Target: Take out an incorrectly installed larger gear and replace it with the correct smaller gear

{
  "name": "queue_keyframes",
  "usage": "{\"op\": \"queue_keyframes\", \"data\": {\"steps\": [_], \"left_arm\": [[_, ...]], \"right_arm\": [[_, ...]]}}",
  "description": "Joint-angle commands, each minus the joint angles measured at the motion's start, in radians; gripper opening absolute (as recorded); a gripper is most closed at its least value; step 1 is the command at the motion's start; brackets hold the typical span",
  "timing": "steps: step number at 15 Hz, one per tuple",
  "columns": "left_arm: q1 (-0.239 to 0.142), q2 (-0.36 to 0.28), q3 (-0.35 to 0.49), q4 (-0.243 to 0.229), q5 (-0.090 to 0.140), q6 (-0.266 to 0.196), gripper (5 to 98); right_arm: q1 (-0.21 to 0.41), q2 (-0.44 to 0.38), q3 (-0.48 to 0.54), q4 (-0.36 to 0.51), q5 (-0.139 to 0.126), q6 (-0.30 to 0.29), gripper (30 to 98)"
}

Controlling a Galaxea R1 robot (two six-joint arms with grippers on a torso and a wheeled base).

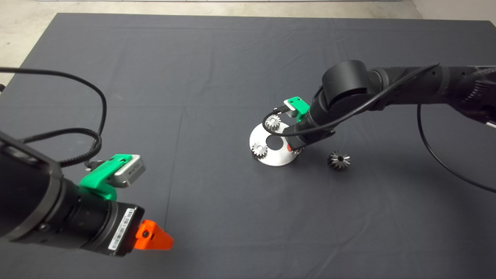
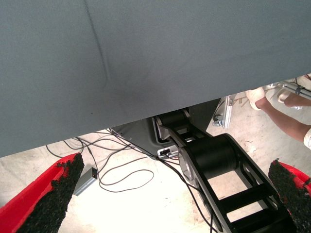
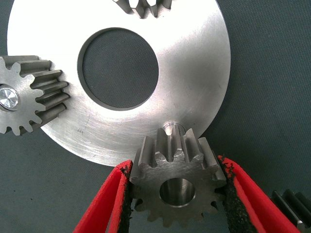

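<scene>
The right claw, clamped on the smaller gear, is positioning it over the plate's peg; the larger gear is lying removed beside the plate.

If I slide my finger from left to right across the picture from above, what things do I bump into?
Left gripper → round steel plate with two small silver gears → right gripper → the larger gear.

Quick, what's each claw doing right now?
Left claw: open, empty, parked off the mat's edge.
Right claw: closed on the smaller gear, above the plate's pin.
</scene>
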Motion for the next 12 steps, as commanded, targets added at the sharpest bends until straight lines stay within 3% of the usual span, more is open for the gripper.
{"op": "queue_keyframes", "data": {"steps": [1,12], "left_arm": [[-0.004,0.000,0.011,-0.018,-0.001,-0.001,98.1],[-0.006,-0.003,0.012,-0.017,-0.001,-0.001,98.1]], "right_arm": [[0.020,-0.005,0.013,-0.039,0.001,0.001,41.3],[0.020,-0.005,0.014,-0.040,0.001,0.006,41.4]]}}
